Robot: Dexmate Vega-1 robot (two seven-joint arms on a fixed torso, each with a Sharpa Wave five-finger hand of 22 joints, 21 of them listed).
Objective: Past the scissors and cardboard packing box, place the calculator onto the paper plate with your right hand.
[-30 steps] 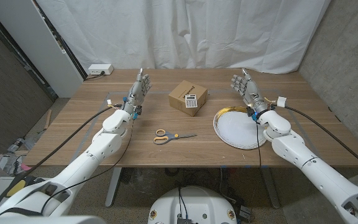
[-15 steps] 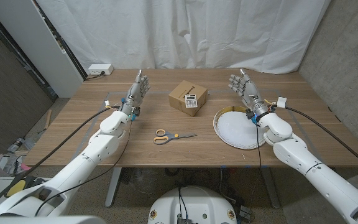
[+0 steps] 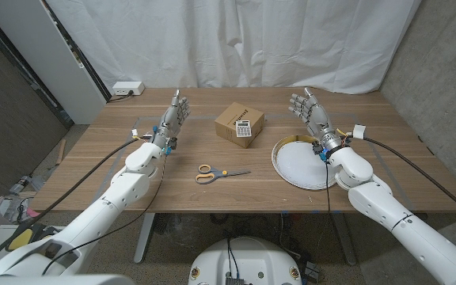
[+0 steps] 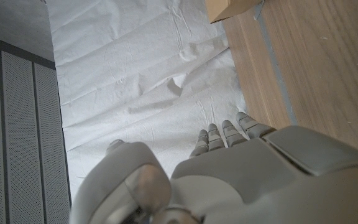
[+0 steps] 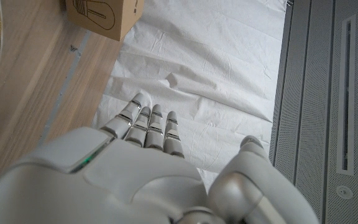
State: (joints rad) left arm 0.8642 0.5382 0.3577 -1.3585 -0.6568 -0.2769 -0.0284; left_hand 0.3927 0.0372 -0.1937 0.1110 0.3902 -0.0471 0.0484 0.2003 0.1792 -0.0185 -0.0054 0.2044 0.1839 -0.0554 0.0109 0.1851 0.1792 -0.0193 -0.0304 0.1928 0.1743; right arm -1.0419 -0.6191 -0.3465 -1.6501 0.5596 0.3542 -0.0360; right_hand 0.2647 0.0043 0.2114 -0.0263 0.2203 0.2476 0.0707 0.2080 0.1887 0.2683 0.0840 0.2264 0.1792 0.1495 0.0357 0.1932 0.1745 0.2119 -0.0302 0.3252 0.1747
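Well apart, calculator point(image 3: 244, 130) on box point(image 3: 238, 123), right hand point(image 3: 309, 110)

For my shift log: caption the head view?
Both open hands, left and right, flank the cardboard box carrying the grey calculator.

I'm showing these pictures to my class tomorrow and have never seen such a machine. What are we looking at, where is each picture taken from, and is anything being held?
It is a robot with two arms, seen from its head camera. The other two pictures come from cameras on its wrists. The left hand and right hand are raised, open and hold nothing. On the wooden table lie scissors, a paper plate and a cardboard box with a calculator on top.
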